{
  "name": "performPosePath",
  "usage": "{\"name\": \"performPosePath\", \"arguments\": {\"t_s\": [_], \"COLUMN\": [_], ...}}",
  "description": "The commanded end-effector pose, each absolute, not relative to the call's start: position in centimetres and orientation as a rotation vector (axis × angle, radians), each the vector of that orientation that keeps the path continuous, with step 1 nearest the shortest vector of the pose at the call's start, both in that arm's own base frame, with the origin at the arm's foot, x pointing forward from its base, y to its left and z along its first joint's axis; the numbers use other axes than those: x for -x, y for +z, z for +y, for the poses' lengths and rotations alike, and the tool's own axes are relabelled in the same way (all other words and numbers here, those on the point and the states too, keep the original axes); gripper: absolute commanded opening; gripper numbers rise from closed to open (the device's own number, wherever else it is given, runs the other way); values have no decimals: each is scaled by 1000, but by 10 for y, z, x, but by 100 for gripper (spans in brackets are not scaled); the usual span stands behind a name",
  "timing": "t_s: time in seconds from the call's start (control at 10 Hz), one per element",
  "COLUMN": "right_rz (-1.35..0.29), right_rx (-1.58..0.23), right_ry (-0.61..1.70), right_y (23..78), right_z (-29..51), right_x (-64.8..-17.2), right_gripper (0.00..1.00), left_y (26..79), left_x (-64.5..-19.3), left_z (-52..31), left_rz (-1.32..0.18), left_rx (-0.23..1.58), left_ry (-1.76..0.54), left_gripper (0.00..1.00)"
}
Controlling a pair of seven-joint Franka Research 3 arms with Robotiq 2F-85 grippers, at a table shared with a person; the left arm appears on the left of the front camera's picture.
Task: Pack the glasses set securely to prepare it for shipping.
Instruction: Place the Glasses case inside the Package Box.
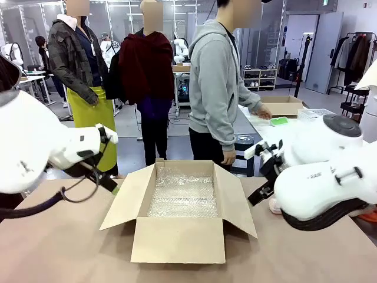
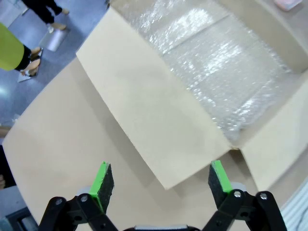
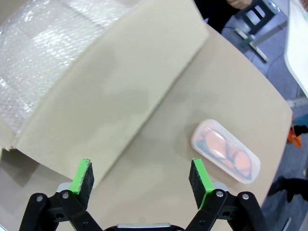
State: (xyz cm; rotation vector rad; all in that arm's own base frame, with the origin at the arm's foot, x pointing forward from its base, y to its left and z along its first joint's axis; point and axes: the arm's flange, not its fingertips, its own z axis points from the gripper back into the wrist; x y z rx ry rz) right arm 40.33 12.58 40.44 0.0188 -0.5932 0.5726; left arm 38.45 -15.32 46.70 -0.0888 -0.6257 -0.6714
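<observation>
A pale pink glasses case [image 3: 225, 150], translucent with something orange inside, lies flat on the tan table to the right of the open cardboard box [image 1: 177, 239]; it also peeks out beside the right arm [image 1: 273, 206]. My right gripper [image 3: 140, 175] hangs open above the box's right flap and the table, the case beyond its right finger. Over the box's left flap [image 2: 159, 115] my left gripper [image 2: 161, 183] is open and empty. A mint green flat case [image 1: 279, 121] lies on a far table by the hand of a person in a grey hoodie [image 1: 215, 82].
Bubble wrap [image 1: 181, 194] lines the box's floor, and all its flaps are spread outward. Both white arms flank the box, left [image 1: 35, 147] and right [image 1: 324, 188]. Bare table lies in front of the box. Other people stand behind.
</observation>
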Motion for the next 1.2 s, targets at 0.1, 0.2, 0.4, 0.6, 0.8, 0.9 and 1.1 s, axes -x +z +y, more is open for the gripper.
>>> {"name": "performPosePath", "arguments": {"t_s": [0.1, 0.2, 0.4, 0.6, 0.8, 0.9, 1.1], "right_rz": [-557, -527, -482, -490, -490, -490, -490], "right_rx": [31, 0, -39, 7, -12, -12, -12], "right_ry": [492, 485, 491, 436, 441, 441, 441], "right_y": [437, 442, 442, 445, 442, 442, 442], "right_z": [66, 47, 23, 12, 14, 14, 14], "right_x": [-407, -408, -414, -414, -413, -413, -413], "right_gripper": [100, 100, 100, 100, 100, 100, 100], "left_y": [530, 543, 555, 561, 576, 576, 576], "left_x": [-353, -339, -317, -311, -323, -323, -323], "left_z": [-132, -129, -128, -129, -133, -133, -133], "left_rz": [-683, -723, -737, -749, -765, -765, -765], "left_rx": [219, 261, 262, 293, 257, 257, 257], "left_ry": [-722, -741, -743, -749, -728, -728, -728], "left_gripper": [100, 100, 100, 100, 100, 100, 100]}}
